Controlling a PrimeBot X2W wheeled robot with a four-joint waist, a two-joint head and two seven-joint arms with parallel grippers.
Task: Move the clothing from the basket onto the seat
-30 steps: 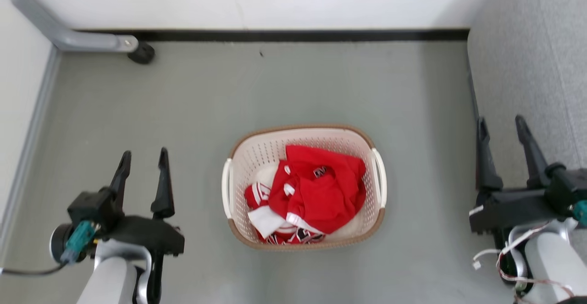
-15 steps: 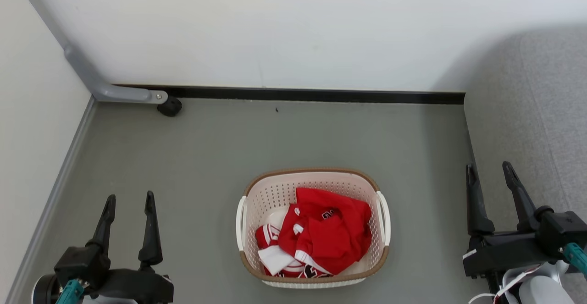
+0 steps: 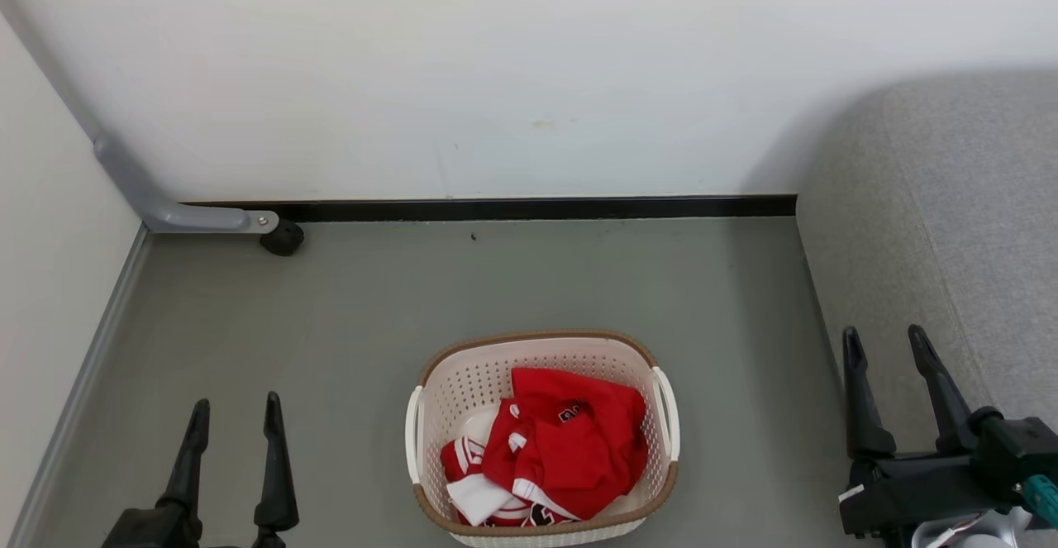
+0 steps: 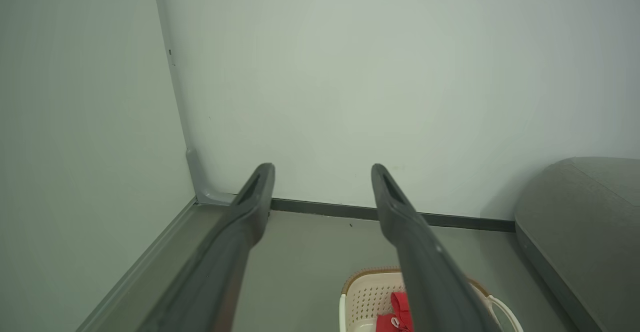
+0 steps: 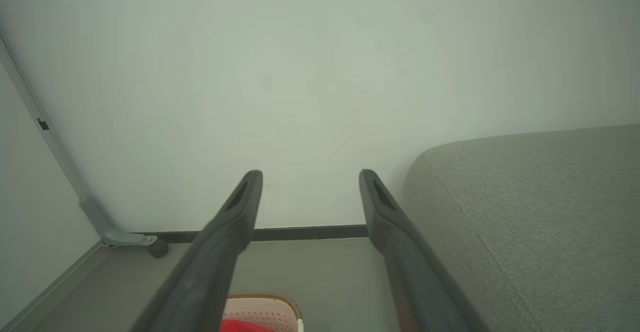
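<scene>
Grey-green floor [image 3: 529,283] in a room corner: white wall [image 3: 496,77] behind, black skirting strip [image 3: 537,207] at its foot, grey metal bracket with a black foot [image 3: 207,219] far left. Cream-white oval perforated plastic basket with a brown rim [image 3: 537,336] sits on the floor, centred between the arms and well apart from both.

All the clothing [image 3: 570,449] is inside it. The plain red garment with white trim [image 3: 583,465] is crumpled on top. The red jersey with black white-edged numerals [image 3: 537,517] is mostly buried and pokes out at the near rim. Nothing is out yet.

Large light grey upholstered seat [image 3: 950,217] is on the robot's right, with no red on the part in view.

Arms: left gripper [image 3: 235,403] is low at left over the floor, fingers [image 3: 274,449] spread wide, holding nothing. The right gripper [image 3: 884,333] is at the seat's front edge, fingers [image 3: 861,391] likewise wide and empty. Both point toward the wall, not down at the basket. Reads as a ready pose, task at its start.

Judgement:
- **Arm choice:** the basket is central, so either arm reaches. The right arm makes sense because the seat is on its side and the carry is short.
- **Order:** the top garment goes first, since it covers the jersey.
- **Grasp:** the pile is loose, so a pinch on a raised fold should do.
- **Risks:** lifting both garments at once, fingers catching the perforated wall, or dragging the light basket along.
</scene>
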